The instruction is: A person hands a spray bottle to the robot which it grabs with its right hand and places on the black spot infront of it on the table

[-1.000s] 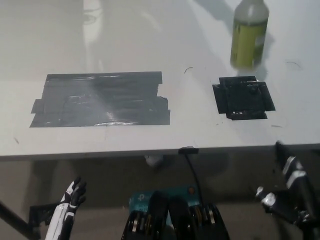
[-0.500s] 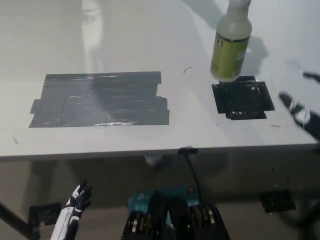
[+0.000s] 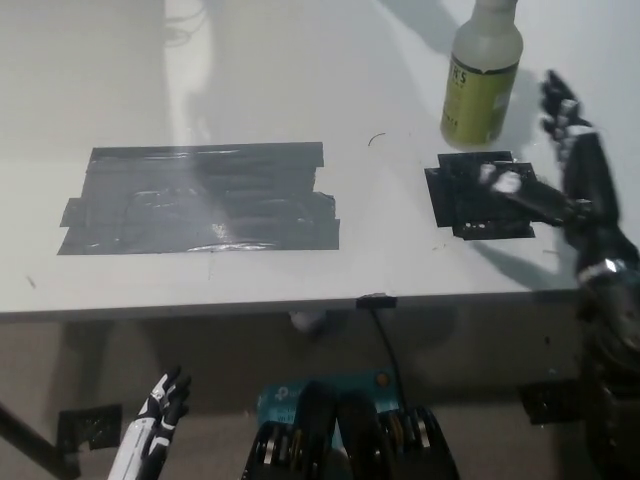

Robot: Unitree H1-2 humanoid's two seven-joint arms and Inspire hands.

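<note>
Half-cropped spray bottle point(image 3: 484, 82) beside spread, empty right hand point(image 3: 560, 165), its top cut off.

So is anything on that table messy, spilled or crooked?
Nothing is spilled. The spray bottle is upright, beyond the small black spot, not on it. The big grey tape patch has uneven, overlapping strips with ragged ends. The black right hand reaches open beside the bottle; the white left hand hangs below the table edge.
</note>
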